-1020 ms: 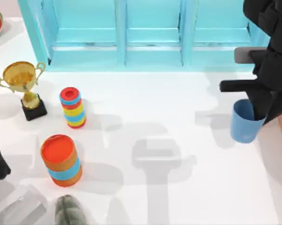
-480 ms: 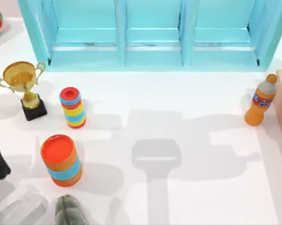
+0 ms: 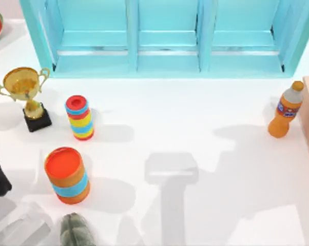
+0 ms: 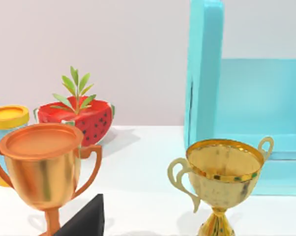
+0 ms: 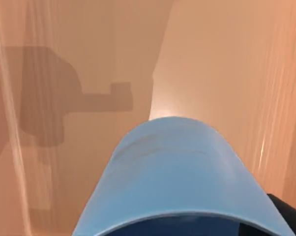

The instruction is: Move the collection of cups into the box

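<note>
Blue cup hangs in front of the right wrist camera, over the box interior at the table's far right. Right grip state: cannot tell. Lower it upright near the floor before releasing. Left arm parked at left.

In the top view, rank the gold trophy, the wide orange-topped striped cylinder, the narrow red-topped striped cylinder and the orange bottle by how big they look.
1. Gold trophy and wide orange-topped striped cylinder: look alike, too close to rank.
2. Orange bottle and narrow red-topped striped cylinder: close in size, with the bottle perhaps slightly larger.
</note>
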Available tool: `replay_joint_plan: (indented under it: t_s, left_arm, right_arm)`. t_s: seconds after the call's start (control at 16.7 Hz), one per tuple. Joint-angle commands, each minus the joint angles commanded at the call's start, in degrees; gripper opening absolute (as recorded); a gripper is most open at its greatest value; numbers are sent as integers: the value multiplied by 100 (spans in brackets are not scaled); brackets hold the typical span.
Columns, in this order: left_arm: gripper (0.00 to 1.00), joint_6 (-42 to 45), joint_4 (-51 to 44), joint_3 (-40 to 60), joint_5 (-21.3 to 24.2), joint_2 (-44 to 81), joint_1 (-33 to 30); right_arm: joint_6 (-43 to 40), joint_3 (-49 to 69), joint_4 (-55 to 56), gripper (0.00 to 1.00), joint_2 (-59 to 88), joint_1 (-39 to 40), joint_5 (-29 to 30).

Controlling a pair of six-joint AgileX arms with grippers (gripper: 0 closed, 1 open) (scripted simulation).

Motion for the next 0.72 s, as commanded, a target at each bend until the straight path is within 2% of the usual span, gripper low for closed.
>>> replay_joint_plan:
  t_s: [0.48,0.72]
  left_arm:
    - [100,0,0,0,0,0,0]
    - [100,0,0,0,0,0,0]
  right_arm:
    - [-132,-19,65,0,4,-154,28]
    - [-89,-653,670,0,0,-60,43]
